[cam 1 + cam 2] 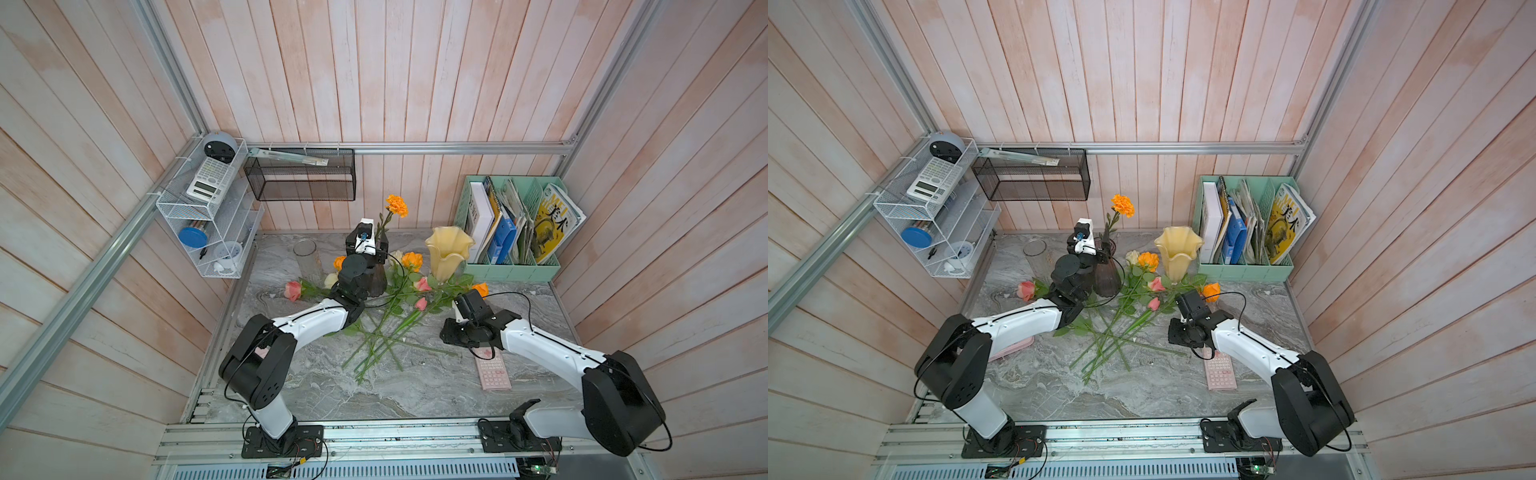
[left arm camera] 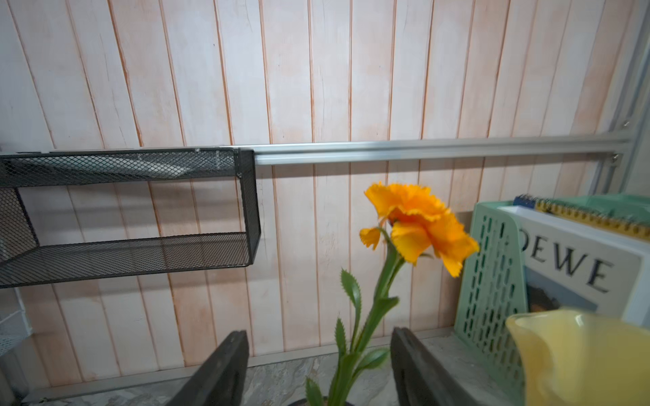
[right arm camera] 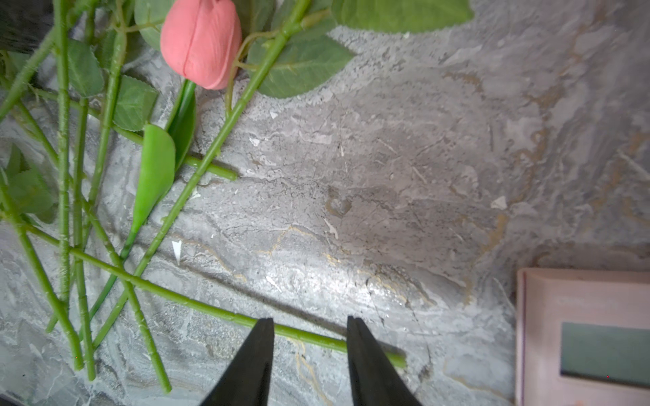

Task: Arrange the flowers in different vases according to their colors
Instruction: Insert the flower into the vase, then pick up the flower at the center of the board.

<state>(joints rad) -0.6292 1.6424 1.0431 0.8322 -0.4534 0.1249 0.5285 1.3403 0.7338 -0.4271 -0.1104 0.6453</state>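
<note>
Grip: left gripper (image 2: 318,332) spread wide, its dark fingers (image 2: 218,369) on either side of a green stem and clear of it, holding nothing.
Flower between the fingers: orange flower (image 2: 418,225) standing upright, its stem going down into the dark purple vase (image 1: 1106,278) at the back of the table (image 3: 404,158).
Second grip: right gripper (image 3: 309,320) partly apart and empty, low over the marble top; a loose stem (image 3: 309,338) lies crosswise beneath its tips.
Loose flowers: heap of flowers (image 1: 399,299) lying flat between the two arms, stems crossed, orange, cream and pink heads toward the vases; a pink bud (image 3: 200,42) lies near the right gripper.
Other vases: pale yellow vase (image 1: 448,253) and clear glass cylinder (image 1: 306,257), upright on either side of the purple one.
Surroundings: pink calculator (image 1: 494,370) flat beside the right arm; mint file holder (image 1: 511,270) just to the right of the yellow vase.
</note>
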